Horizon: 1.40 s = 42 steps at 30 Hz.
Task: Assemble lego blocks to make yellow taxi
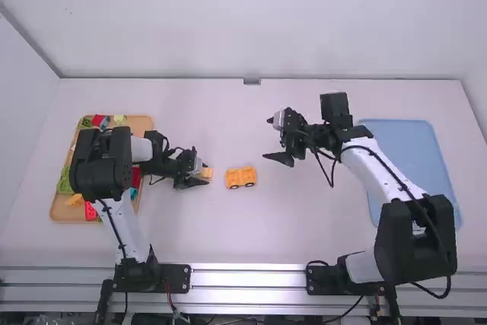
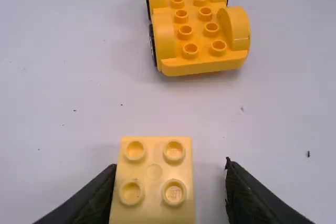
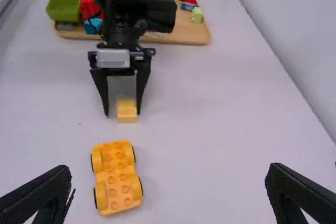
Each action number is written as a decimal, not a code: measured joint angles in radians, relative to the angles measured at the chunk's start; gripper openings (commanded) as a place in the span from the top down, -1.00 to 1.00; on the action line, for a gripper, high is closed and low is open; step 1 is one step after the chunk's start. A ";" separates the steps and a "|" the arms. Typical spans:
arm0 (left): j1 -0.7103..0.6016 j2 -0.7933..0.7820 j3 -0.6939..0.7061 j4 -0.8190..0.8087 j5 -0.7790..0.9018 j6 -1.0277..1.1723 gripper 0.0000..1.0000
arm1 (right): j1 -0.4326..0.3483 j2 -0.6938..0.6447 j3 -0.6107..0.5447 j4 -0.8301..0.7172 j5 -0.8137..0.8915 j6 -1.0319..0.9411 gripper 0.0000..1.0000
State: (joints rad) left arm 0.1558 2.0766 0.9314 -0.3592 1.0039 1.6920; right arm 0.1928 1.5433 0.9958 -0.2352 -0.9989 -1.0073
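Straddling the yellow two-by-two stud block (image 2: 154, 179) with its fingers apart, the left gripper (image 1: 200, 173) has one finger right at the block's side and a gap on the other side. The yellow wheeled car base (image 1: 240, 177) sits upright on the bench (image 1: 236, 230) near that block, between the two grippers. The right gripper (image 1: 270, 138) is farther from the base, its fingers wide apart. A wooden tray (image 1: 62, 211) holds coloured blocks beneath the left arm; a blue tray (image 1: 403, 146) lies beside the right arm.
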 measured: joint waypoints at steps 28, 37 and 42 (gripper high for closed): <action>0.000 0.000 0.043 -0.033 -0.035 -0.024 0.92 | 0.001 0.262 -0.200 0.284 -0.121 0.019 -0.97; -0.003 -0.125 0.028 -0.156 -0.008 -0.024 0.88 | 0.061 0.444 -0.203 0.390 -0.174 -0.143 -0.97; -0.006 -0.234 0.028 -0.233 0.036 -0.025 0.92 | 0.118 0.507 -0.205 0.575 -0.176 -0.099 -0.97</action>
State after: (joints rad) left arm 0.1497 1.8423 0.9592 -0.5922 1.0401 1.6672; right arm 0.3111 2.0499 0.7906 0.3397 -1.1748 -1.1061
